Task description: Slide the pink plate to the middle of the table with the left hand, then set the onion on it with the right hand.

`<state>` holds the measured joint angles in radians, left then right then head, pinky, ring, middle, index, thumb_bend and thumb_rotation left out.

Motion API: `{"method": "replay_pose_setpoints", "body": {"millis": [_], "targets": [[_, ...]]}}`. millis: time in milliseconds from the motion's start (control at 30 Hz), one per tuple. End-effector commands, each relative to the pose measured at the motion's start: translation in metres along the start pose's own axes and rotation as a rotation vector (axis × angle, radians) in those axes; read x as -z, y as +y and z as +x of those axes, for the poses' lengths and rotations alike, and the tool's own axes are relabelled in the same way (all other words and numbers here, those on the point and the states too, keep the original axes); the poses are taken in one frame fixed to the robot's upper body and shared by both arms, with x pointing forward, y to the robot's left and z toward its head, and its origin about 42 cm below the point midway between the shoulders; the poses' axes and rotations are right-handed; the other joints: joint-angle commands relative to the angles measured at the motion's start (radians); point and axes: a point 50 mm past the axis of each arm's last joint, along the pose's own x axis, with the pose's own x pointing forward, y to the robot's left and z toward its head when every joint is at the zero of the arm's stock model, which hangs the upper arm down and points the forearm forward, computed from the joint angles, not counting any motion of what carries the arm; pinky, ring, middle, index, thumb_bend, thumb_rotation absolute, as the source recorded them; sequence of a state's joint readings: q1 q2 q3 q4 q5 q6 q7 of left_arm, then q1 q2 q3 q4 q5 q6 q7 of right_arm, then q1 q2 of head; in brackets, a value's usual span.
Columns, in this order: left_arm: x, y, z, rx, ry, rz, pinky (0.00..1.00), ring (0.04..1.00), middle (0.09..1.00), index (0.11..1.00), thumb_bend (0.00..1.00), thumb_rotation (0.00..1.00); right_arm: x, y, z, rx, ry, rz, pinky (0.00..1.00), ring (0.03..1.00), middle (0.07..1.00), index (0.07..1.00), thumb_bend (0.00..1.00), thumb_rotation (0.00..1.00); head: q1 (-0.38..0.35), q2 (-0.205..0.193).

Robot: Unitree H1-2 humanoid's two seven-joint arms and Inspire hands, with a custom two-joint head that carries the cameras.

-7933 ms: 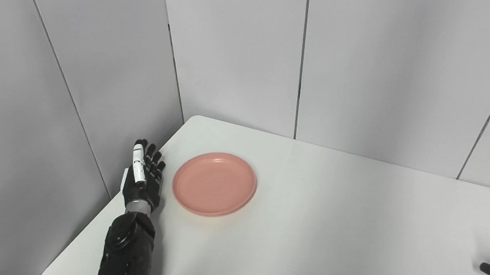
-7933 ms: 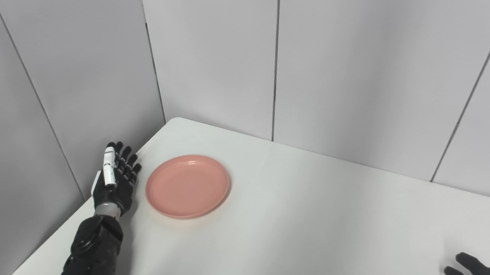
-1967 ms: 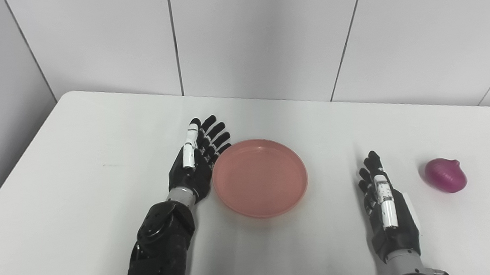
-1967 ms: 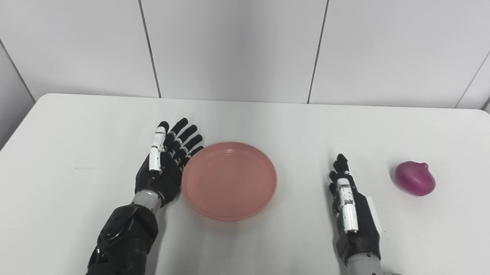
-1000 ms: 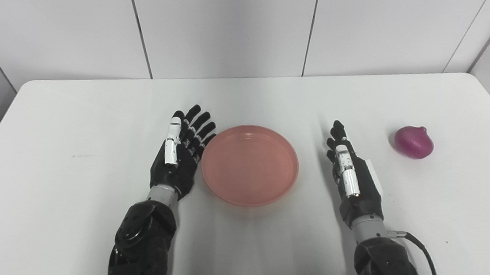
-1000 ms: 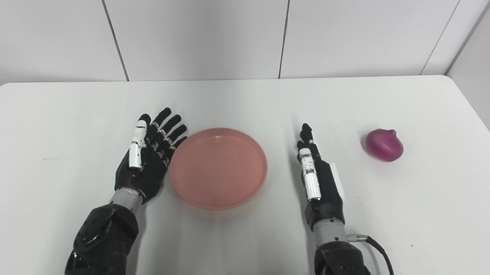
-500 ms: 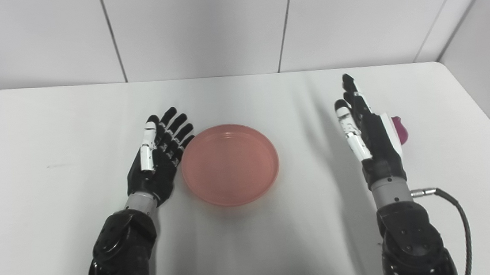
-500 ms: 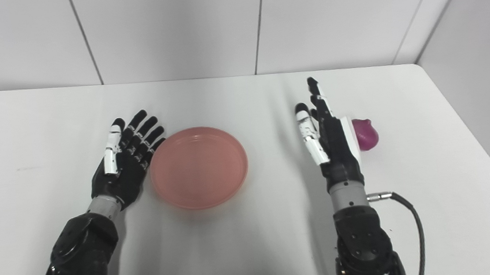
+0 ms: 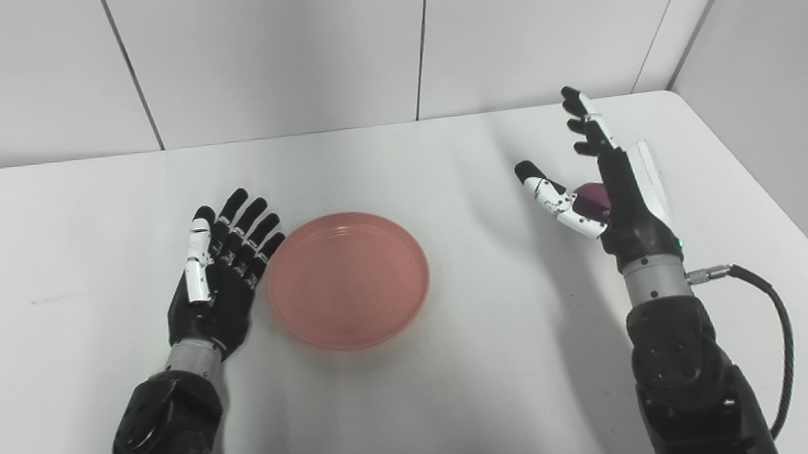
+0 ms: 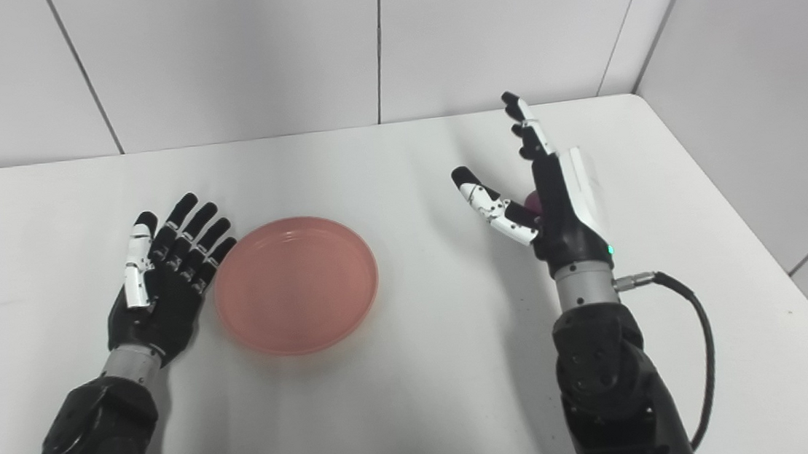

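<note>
While the shallow round pink plastic plate (image 9: 348,281) sits near the middle of the white bench (image 9: 463,397), my left hand (image 9: 222,279) lies flat just beside its left rim, fingers spread and holding nothing; whether it touches the rim I cannot tell. My right hand (image 9: 608,176) stands upright well to the right of the plate, fingers (image 9: 579,118) extended and thumb swung out, so it is open and grips nothing. Only a small patch of the purple-red onion (image 9: 594,198) shows between thumb and palm; it lies beyond the hand on the bench, and I cannot tell whether my palm touches it. Judging by how things lie, the sliding step looks done and the onion is what I am reaching for. I expect the onion to be light, firm and rounded, with a smooth papery skin that could slip or roll away if nudged from one side. My best hold would be around its widest part, thumb on one side and fingers wrapped on the other, closed gently enough not to squirt it out.
</note>
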<state>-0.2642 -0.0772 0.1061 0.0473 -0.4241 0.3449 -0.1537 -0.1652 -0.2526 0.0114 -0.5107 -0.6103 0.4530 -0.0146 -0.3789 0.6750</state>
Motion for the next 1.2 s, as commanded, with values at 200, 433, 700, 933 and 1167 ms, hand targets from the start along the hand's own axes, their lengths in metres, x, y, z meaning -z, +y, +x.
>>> {"method": "replay_pose_setpoints", "body": {"millis": [200, 433, 700, 933, 1167], "targets": [[0.005, 0.013, -0.001, -0.006, 0.009, -0.009, 0.89, 0.895, 0.909, 0.896, 0.43, 1.00, 0.004, -0.025, 0.015, 0.123, -0.030, -0.091, 0.81, 0.902, 0.932, 0.938, 0.94, 0.37, -0.023, -0.028], [0.008, 0.019, 0.000, -0.010, 0.007, -0.008, 0.89, 0.895, 0.907, 0.895, 0.43, 1.00, 0.025, -0.028, 0.021, 0.133, 0.008, -0.120, 0.78, 0.892, 0.931, 0.941, 1.00, 0.36, -0.043, -0.043], [0.008, 0.024, 0.000, -0.007, 0.003, -0.015, 0.90, 0.905, 0.911, 0.901, 0.43, 1.00, 0.052, -0.023, 0.026, 0.117, 0.095, -0.147, 0.80, 0.912, 0.951, 0.952, 1.00, 0.39, -0.049, -0.046], [0.010, 0.025, 0.000, -0.006, 0.002, -0.011, 0.90, 0.906, 0.911, 0.900, 0.43, 1.00, 0.064, -0.019, 0.029, 0.104, 0.165, -0.138, 0.81, 0.921, 0.958, 0.964, 1.00, 0.39, -0.047, -0.056], [0.012, 0.026, 0.000, -0.017, 0.011, -0.018, 0.88, 0.894, 0.903, 0.891, 0.44, 1.00, 0.080, -0.018, 0.033, 0.078, 0.215, -0.124, 0.82, 0.923, 0.956, 0.967, 1.00, 0.41, -0.049, -0.063]]}}
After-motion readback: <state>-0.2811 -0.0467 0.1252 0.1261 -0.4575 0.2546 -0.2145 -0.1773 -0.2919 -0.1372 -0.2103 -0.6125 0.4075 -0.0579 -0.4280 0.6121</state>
